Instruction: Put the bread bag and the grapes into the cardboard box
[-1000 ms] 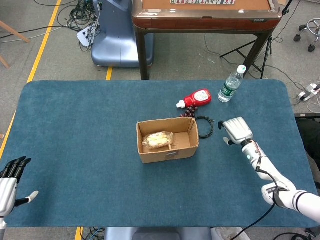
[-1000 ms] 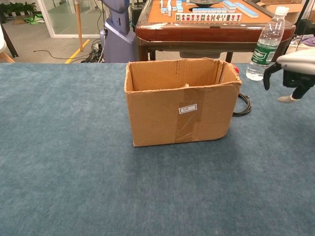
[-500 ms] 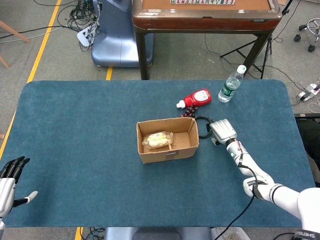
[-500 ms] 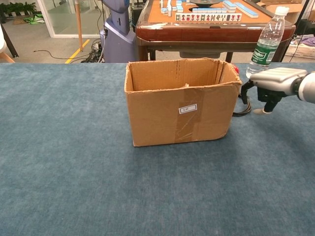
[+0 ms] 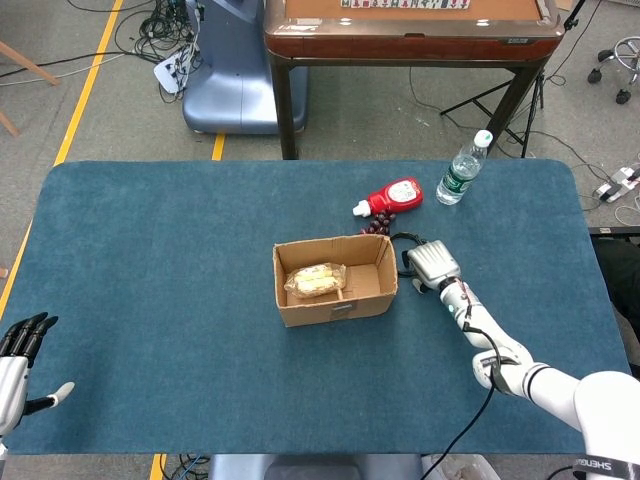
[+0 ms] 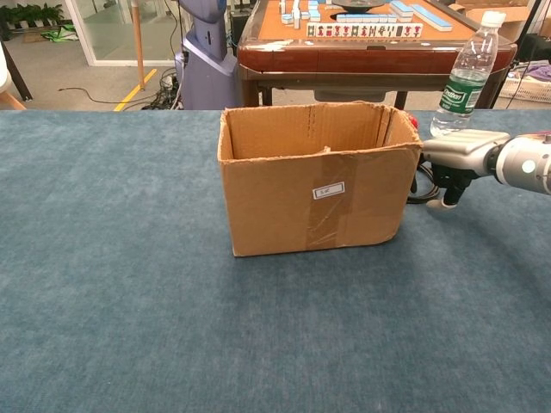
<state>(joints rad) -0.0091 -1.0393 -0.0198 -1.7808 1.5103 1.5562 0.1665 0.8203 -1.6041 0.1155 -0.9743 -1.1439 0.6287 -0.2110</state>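
The cardboard box (image 5: 335, 290) stands open at the table's middle, and the bread bag (image 5: 315, 280) lies inside it on the left. The dark grapes (image 5: 377, 227) sit on the cloth just behind the box's far right corner; the box (image 6: 318, 176) hides them in the chest view. My right hand (image 5: 432, 265) is down at the cloth, palm down, beside the box's right wall, fingers hanging down and holding nothing; in the chest view my right hand (image 6: 456, 159) is close to the box's upper right corner. My left hand (image 5: 15, 365) stays at the near left edge, fingers spread and empty.
A red ketchup bottle (image 5: 393, 196) lies behind the grapes. A water bottle (image 5: 462, 168) stands at the back right. A black cable loop (image 5: 410, 248) lies between the box and my right hand. A wooden game table (image 6: 370, 34) stands beyond the far edge.
My right hand has moved left across the table, from well right of the box to right beside its right wall, over the cable. The left hand has barely moved.
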